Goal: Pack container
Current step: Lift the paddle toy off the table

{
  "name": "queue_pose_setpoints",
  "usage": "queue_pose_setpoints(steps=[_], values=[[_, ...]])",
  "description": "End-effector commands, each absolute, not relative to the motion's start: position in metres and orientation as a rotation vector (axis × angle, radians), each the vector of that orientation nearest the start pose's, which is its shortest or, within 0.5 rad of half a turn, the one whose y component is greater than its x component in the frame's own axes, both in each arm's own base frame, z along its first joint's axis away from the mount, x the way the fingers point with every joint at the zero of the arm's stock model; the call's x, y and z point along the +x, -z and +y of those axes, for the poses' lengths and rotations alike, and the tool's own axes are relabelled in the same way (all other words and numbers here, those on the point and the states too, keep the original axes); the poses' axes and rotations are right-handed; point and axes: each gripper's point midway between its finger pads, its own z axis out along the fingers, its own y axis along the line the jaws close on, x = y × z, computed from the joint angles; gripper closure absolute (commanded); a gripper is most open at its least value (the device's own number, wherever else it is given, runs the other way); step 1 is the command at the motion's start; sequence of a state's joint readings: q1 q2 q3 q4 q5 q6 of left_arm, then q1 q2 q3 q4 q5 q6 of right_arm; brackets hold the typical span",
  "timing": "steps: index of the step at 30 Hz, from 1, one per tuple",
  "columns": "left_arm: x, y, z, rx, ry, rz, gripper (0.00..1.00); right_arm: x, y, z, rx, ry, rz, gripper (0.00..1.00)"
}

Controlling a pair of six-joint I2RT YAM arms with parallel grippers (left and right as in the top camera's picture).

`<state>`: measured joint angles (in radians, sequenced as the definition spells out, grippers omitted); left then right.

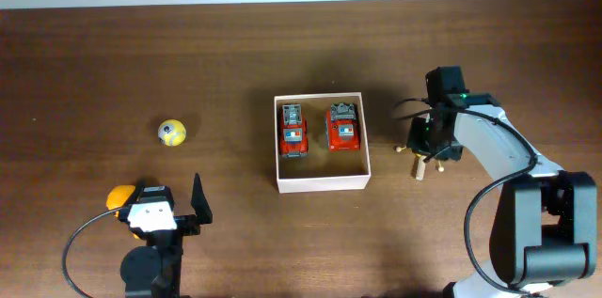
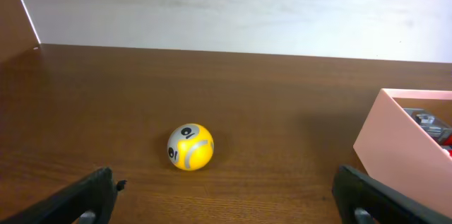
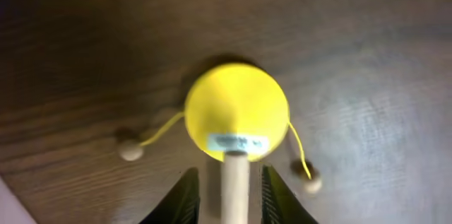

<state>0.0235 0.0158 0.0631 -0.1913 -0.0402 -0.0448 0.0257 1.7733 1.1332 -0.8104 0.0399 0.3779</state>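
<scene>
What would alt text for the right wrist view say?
A yellow pellet drum fills the centre against the dark wooden table, its wooden handle running down between the right gripper's fingers; whether they clamp it is unclear. A bead on yellow string trails out each side.

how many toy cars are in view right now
2. Both are red and sit side by side inside the container: the left car and the right car in the overhead view. No other shows; one could be hidden from these views.

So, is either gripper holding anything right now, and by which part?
Left gripper is open and empty. Right gripper: fingers flank the yellow drum toy at its wooden handle; whether they clamp it cannot be told.
</scene>
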Motion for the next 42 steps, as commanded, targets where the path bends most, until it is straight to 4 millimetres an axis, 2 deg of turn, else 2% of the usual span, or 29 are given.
queue_pose_setpoints(steps=[1,8,17,28,33,35,37,42], values=[[0.241,-0.152,0.01,-0.061,-0.021,1.713,0.01,0.334,-0.03,-0.006,0.767,0.065,2.916,0.75],[0.241,-0.152,0.01,-0.061,-0.021,1.713,0.01,0.33,-0.026,0.0,0.784,0.014,2.934,0.75],[0.241,-0.152,0.01,-0.061,-0.021,1.713,0.01,0.314,-0.006,0.0,0.773,0.03,2.987,0.75],[0.241,-0.152,0.01,-0.061,-0.021,1.713,0.01,0.317,0.004,0.01,0.6,-0.061,3.006,0.75],[0.241,-0.152,0.01,-0.061,-0.021,1.713,0.01,0.315,0.009,0.01,0.58,-0.055,3.028,0.75],[0.241,-0.152,0.01,-0.061,-0.021,1.713,0.01,0.314,0.012,0.01,0.582,-0.052,3.036,0.76],[0.241,-0.152,0.01,-0.061,-0.021,1.713,0.01,0.313,0.014,0.01,0.583,-0.05,3.043,0.84],[0.241,-0.152,0.01,-0.061,-0.021,1.713,0.01,0.313,0.014,0.01,0.583,-0.049,3.043,0.86]])
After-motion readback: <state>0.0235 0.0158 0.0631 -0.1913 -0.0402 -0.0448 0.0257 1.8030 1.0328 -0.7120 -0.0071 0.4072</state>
